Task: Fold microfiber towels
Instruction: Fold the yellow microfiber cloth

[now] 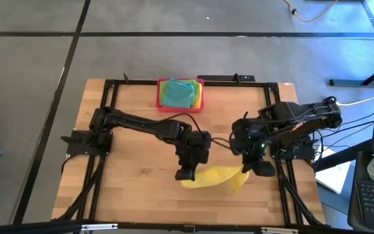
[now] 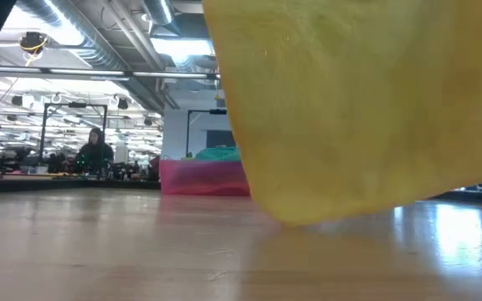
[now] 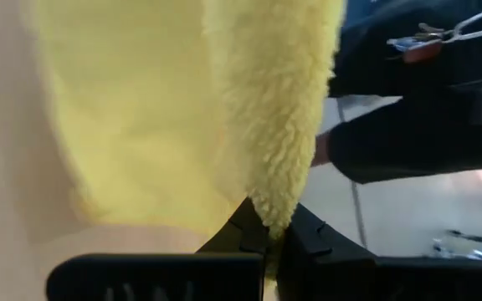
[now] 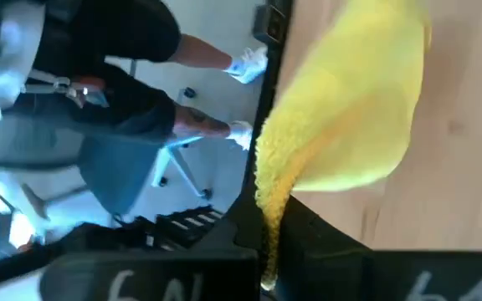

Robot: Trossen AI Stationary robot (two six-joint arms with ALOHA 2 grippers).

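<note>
Yellow towel (image 1: 214,177) hangs stretched just above the table's (image 1: 135,188) near edge. Left gripper (image 1: 186,174) is clamped on its left corner, right gripper (image 1: 252,168) on its right. Further back, pink tray (image 1: 162,97) holds the teal towel (image 1: 178,94) on top of a stack.

The yellow towel (image 2: 358,100) was cut off by the low view's top edge, hiding both grippers above it.
</note>
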